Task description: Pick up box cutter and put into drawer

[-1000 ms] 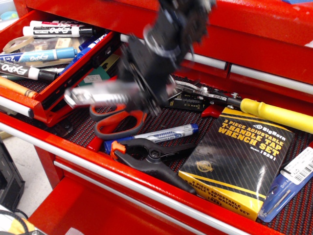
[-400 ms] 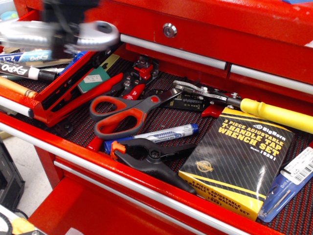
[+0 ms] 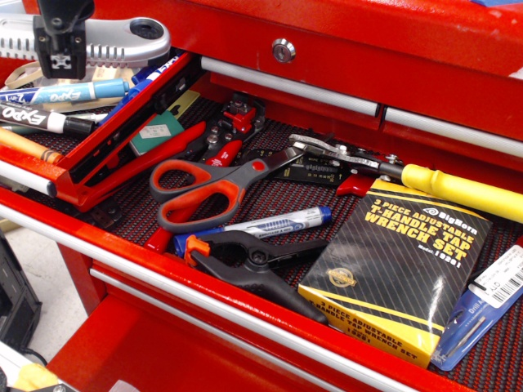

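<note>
1. Box cutter (image 3: 106, 41) sits at the 11 o'clock corner of the view, lying roughly level with its rounded loop end toward 3 o'clock. It is held up over the narrow red drawer (image 3: 122, 114), above the Expo markers (image 3: 57, 94), and does not appear to rest on anything.

2. Gripper (image 3: 59, 51): closed on the box cutter's ribbed body. Only the black lower part shows; the jaws clamp the knife near mid-length.

3. Step in hand, as I judge it: lowering and release. The knife is over the drawer, but its loop end reaches toward the drawer's right wall.

4. To do it well:
   - Check that the loop end clears the right wall before descending.
   - Keep the knife level and parallel to the markers, so it beds among them.
   - Lower until it nearly touches the markers, then open; a drop from height could bounce it into the wide drawer (image 3: 270, 196) beside, where the orange-and-grey scissors (image 3: 204, 188) lie.
   - Withdraw straight up so the fingers do not drag a marker.

5. Hidden or unclear:
   - Arm and upper gripper are cut off at 12 o'clock.
   - The knife's blade end runs off at 9 o'clock; cannot tell whether a blade is exposed.
   - Drawer floor under the knife is covered by markers and a tape roll (image 3: 29, 75); free room there cannot be judged.
   - Height of the knife over the markers cannot be read from this single view.
</note>
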{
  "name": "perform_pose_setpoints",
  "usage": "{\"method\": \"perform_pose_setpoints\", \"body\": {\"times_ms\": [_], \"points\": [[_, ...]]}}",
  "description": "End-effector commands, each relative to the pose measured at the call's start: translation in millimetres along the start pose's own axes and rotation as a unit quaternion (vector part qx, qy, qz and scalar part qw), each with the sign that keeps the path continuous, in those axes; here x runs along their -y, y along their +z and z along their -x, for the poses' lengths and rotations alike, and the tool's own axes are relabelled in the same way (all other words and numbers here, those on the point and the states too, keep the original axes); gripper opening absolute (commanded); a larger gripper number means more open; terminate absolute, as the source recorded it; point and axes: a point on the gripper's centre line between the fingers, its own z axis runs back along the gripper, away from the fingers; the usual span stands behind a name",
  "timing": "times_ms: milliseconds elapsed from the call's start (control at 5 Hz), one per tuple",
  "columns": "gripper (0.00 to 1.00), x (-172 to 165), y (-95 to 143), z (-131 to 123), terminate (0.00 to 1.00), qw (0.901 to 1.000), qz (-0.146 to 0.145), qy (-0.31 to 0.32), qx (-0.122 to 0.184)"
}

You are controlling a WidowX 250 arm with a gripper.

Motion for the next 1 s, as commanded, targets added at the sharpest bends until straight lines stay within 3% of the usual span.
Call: {"method": "perform_pose_setpoints", "body": {"times_ms": [0, 600, 800], "points": [[1.00, -16.1, -8.8, 11.5, 0.00, 0.9908, -0.042, -0.109, 0.069], [1.00, -16.1, -8.8, 11.5, 0.00, 0.9908, -0.042, -0.109, 0.069], [1.00, -16.1, -8.8, 11.5, 1.00, 0.9908, -0.042, -0.109, 0.069]]}}
